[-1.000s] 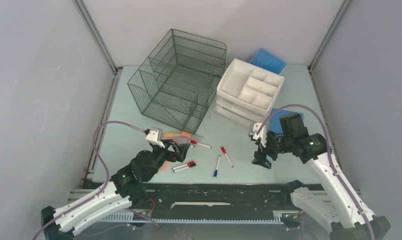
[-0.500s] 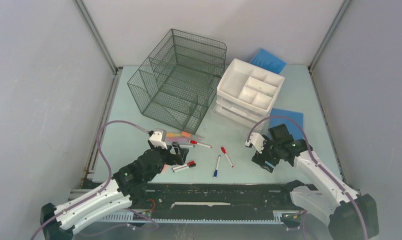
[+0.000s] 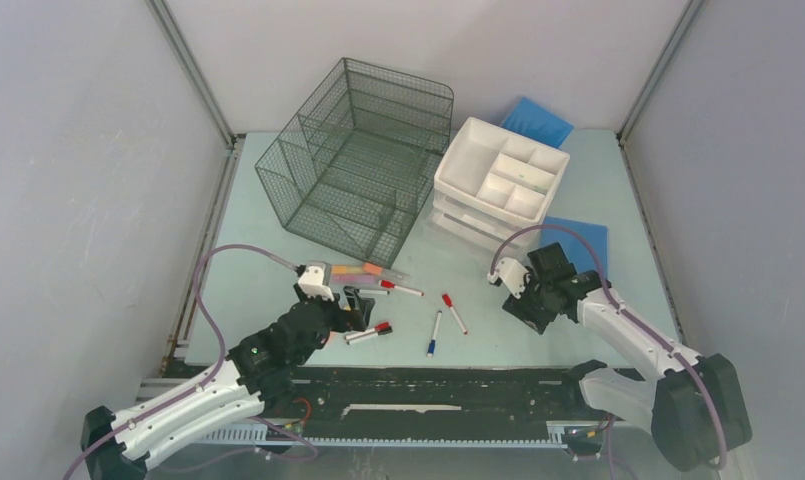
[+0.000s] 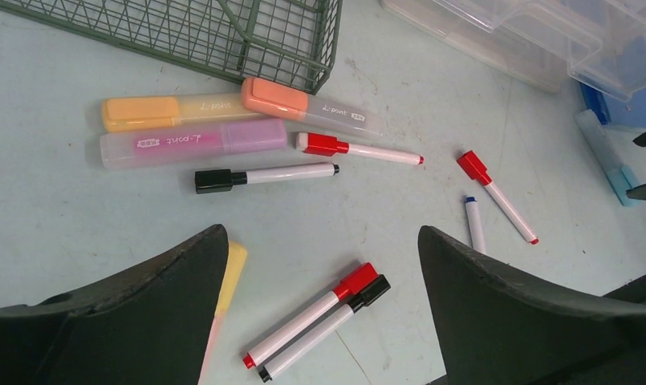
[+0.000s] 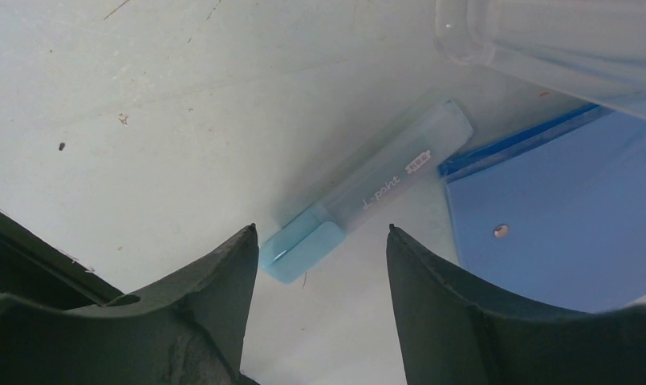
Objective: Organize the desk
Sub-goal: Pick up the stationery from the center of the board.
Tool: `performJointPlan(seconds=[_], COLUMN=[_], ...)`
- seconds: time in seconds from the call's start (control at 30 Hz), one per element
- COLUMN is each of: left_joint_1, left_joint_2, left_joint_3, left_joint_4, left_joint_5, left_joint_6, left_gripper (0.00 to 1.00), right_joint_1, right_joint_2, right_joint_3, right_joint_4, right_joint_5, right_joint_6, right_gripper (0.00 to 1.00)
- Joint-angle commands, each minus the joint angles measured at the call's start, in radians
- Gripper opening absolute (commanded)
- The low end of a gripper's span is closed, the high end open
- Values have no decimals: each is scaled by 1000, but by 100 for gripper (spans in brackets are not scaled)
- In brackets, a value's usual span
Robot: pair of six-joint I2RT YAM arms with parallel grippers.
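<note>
We see the right gripper (image 5: 319, 241) with jaws apart, straddling the cap end of a pale blue highlighter (image 5: 367, 196), not clamped on it; it lies flat on the desk (image 5: 143, 120), just beside a blue pad (image 5: 560, 208). The left gripper (image 4: 321, 233) is spread wide, holding nothing, low over the desk's near-left part, with a red-capped marker (image 4: 311, 314) and a black-capped marker (image 4: 326, 327) side by side below its fingers and a yellow highlighter (image 4: 229, 269) under one finger.

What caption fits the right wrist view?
Open right hand straddling a pale-blue highlighter on the desk, beside a blue pad.
</note>
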Motion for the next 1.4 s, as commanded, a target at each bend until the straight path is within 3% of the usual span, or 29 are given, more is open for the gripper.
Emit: performJointPlan(seconds=[0.0, 0.3, 0.7, 0.87, 1.03, 1.17, 1.3, 1.37], left_joint_1=[6, 6, 6, 6, 6, 5, 5, 6], left_joint_2=[-8, -28, -36, -40, -35, -29, -35, -39], left_joint_3=[-3, -13, -19, -18, -26, -32, -41, -45], left_joint_4=[30, 35, 38, 39, 55, 64, 64, 63], left_joint_5=[-35, -38, -34, -35, -26, -14, -4, 1], left_joint_6=[-7, -6, -9, -7, -14, -27, -39, -45], left_gripper=[96, 96, 96, 96, 96, 96, 96, 96], right_joint_1=[6, 5, 94, 162, 163, 164, 165, 165], right_joint_2=[29, 111, 144, 141, 185, 208, 203, 192], right_joint_3=[-2, 5, 17, 16, 25, 35, 41, 45], right_joint_4=[10, -20, -89, -76, -65, -70, -77, -81], right_joint_5=[-21, -54, -140, -126, -91, -101, -115, -120], right_joint_6=[18, 16, -54, -57, -31, -25, -27, -26], right_gripper=[66, 62, 41, 42, 51, 52, 43, 32])
